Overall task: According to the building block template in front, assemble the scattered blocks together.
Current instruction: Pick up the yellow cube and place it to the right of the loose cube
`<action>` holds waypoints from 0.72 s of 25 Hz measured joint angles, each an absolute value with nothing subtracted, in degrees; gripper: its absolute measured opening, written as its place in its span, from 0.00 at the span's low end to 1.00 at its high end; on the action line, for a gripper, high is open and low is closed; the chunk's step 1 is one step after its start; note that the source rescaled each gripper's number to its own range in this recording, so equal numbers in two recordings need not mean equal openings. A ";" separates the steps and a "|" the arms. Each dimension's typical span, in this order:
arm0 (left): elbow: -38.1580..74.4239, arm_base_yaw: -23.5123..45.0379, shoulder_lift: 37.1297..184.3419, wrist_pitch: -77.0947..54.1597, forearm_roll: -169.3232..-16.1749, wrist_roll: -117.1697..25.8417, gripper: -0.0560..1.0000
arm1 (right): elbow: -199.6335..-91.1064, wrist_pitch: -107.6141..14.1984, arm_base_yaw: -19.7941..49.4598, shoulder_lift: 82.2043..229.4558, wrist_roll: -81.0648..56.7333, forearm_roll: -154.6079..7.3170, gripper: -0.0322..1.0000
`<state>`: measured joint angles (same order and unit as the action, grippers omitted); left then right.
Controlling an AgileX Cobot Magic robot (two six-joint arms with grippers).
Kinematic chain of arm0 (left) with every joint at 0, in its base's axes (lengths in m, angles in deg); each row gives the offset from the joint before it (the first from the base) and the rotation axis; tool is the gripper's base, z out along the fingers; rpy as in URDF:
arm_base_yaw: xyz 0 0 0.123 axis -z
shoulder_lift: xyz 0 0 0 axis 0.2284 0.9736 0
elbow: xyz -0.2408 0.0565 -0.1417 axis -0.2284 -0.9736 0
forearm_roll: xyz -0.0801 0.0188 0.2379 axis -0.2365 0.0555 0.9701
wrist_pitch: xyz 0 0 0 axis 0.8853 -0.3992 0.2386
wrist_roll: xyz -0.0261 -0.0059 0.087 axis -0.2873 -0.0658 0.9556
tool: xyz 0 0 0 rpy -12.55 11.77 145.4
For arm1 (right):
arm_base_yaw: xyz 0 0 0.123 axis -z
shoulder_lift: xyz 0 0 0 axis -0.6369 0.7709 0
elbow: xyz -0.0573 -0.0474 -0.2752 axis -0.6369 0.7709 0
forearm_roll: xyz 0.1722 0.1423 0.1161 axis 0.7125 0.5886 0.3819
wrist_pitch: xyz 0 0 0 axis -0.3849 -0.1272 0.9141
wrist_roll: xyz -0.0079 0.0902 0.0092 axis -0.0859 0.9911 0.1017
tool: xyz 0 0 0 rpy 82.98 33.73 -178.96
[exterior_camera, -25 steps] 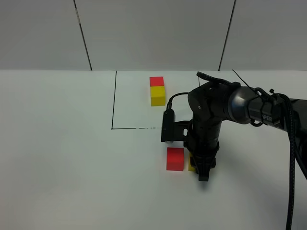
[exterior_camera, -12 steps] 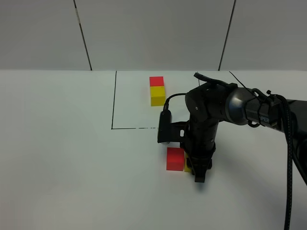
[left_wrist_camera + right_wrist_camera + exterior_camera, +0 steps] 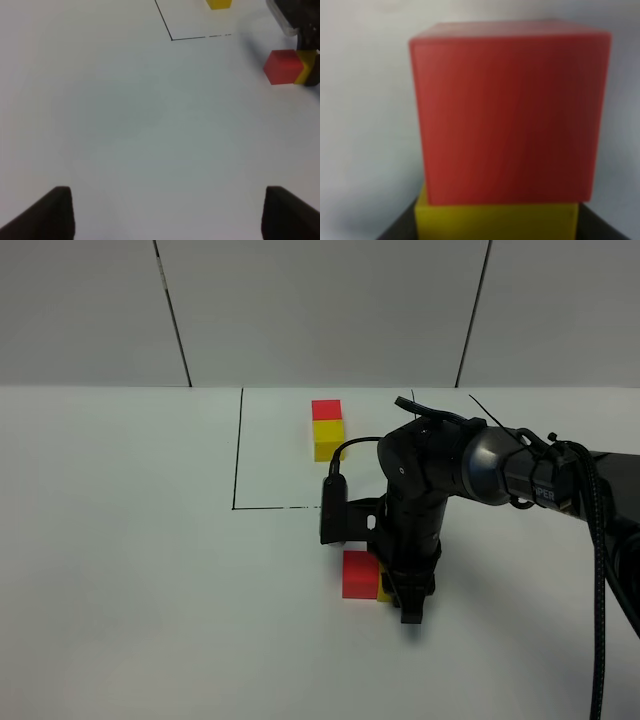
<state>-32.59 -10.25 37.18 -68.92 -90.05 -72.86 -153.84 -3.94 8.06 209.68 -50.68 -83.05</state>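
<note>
The template, a red cube [image 3: 326, 410] joined to a yellow cube [image 3: 328, 438], stands at the back inside a thin black-line rectangle [image 3: 239, 455]. The loose red cube [image 3: 359, 574] lies in front of that outline. The loose yellow cube [image 3: 384, 589] touches its right side and is mostly hidden by my right gripper [image 3: 405, 598], which is shut on it. The right wrist view shows the red cube [image 3: 507, 110] flush against the yellow cube [image 3: 495, 220]. My left gripper [image 3: 170, 215] is open and empty over bare table, and it sees both cubes [image 3: 282, 66] at a distance.
The white table [image 3: 130, 570] spreads wide to the left and front. A grey panelled wall [image 3: 320, 310] closes the back. The right arm's black cable [image 3: 605, 570] hangs at the right edge.
My right gripper has moved left with the yellow cube until it met the red cube. The red cube has slid slightly left with it.
</note>
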 joint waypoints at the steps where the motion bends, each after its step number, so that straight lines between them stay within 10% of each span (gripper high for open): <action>1: -32.59 -10.25 37.18 -68.92 -90.05 -72.86 0.70 | -153.84 -4.08 8.06 209.68 -50.68 -82.99 0.03; 11: -32.59 -10.25 37.18 -68.92 -90.05 -72.86 0.70 | -153.84 -4.04 8.06 209.68 -50.57 -82.61 0.05; 18: -32.59 -10.25 37.18 -68.92 -90.05 -72.86 0.70 | -153.84 -4.09 8.01 209.09 -44.67 -81.54 0.70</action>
<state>-32.59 -10.25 37.18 -68.92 -90.05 -72.86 -153.84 -4.09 8.01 209.09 -44.67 -81.54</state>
